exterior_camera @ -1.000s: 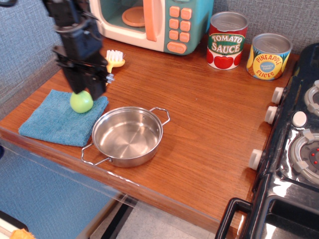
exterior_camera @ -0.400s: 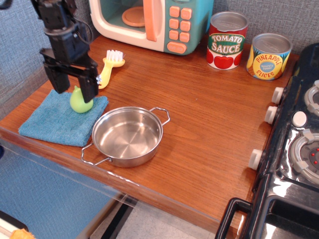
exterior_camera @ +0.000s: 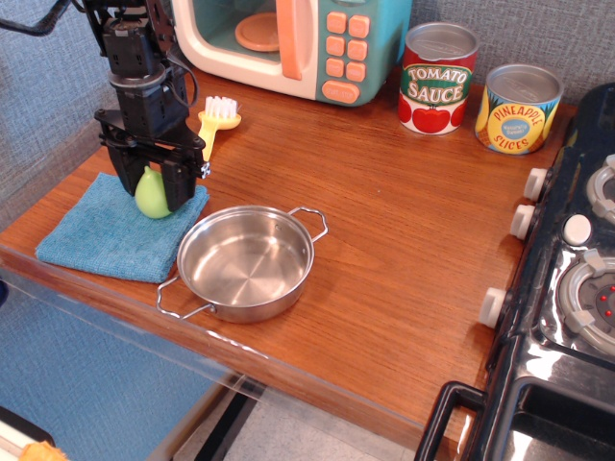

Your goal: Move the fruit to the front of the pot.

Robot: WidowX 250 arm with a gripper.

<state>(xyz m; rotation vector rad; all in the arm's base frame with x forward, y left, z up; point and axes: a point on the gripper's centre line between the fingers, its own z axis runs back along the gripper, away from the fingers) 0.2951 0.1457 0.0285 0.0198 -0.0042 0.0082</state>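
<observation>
Your pincer [exterior_camera: 152,192] is down over the blue cloth [exterior_camera: 106,235] at the left end of the desk [exterior_camera: 404,240], its two fingers [exterior_camera: 126,176] standing on either side of the fruit [exterior_camera: 154,195]. Whether they press the fruit or only flank it, you cannot tell. The fruit sits upright on the cloth, just left of the pot [exterior_camera: 245,262], near its far-left rim.

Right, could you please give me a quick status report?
Hand astride the green pear, grip unconfirmed. Pear on blue cloth, beside the steel pot. No obstruction.
</observation>
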